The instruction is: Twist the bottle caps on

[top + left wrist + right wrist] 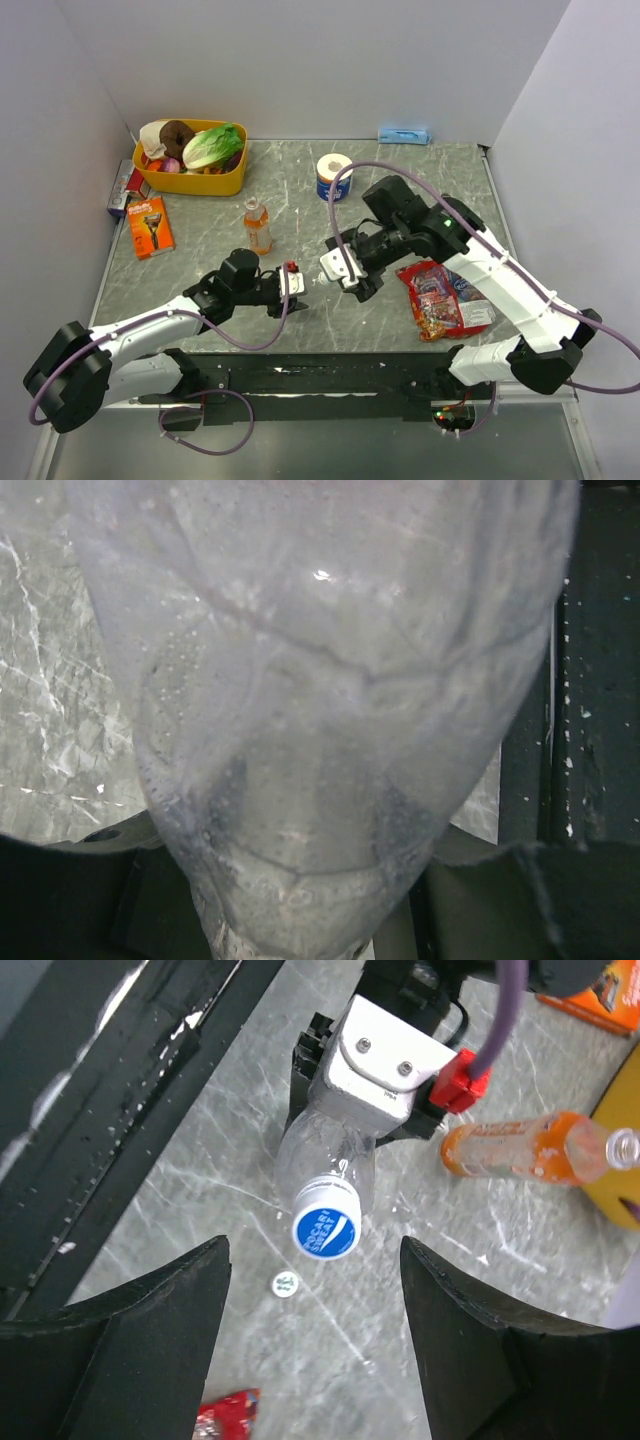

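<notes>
Nearest to us, the left gripper point(292, 284) is clenched around one clear bottle point(320, 730). This bottle carries one blue cap point(325, 1230), but we cannot tell if it is screwed tight. The right gripper point(315, 1245) hangs before the cap, released and empty. One small pale disc point(286, 1282), perhaps a second cap, lies on the table point(480, 1290). Further away, one orange drink bottle point(257, 228) stands with its neck open, so we judge this one is left to do.

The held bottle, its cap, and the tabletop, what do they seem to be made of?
Bottle: thin clear plastic, glossy; the table shows through it and its wall looks creased.
Cap: likely hard plastic, white sides, blue printed top with a smooth sheen.
Tabletop: grey with white veins like marble, faintly glossy; could be stone or a printed laminate.
</notes>
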`<state>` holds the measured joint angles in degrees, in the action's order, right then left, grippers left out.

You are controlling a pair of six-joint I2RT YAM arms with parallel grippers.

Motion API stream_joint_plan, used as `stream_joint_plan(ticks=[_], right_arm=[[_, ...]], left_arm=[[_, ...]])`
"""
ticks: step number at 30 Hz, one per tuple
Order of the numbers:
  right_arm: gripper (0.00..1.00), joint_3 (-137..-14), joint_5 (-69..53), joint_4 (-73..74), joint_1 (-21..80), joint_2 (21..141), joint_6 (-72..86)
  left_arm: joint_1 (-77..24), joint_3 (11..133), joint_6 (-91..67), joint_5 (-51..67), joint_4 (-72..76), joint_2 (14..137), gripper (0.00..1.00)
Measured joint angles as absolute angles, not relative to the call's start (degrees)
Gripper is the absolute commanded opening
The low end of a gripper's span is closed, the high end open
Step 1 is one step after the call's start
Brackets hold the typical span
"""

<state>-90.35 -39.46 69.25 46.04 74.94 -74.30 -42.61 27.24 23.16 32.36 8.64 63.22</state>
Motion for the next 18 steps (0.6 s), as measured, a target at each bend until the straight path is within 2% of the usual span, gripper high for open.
stream_joint_plan(ticks=[18], right_arm=[[0.44, -89.69, -38.19, 67.77, 48.51, 77.47, -80.03]], left_arm=[[-42.54, 28.01, 24.8, 33.34, 7.25, 62.39, 0.01]])
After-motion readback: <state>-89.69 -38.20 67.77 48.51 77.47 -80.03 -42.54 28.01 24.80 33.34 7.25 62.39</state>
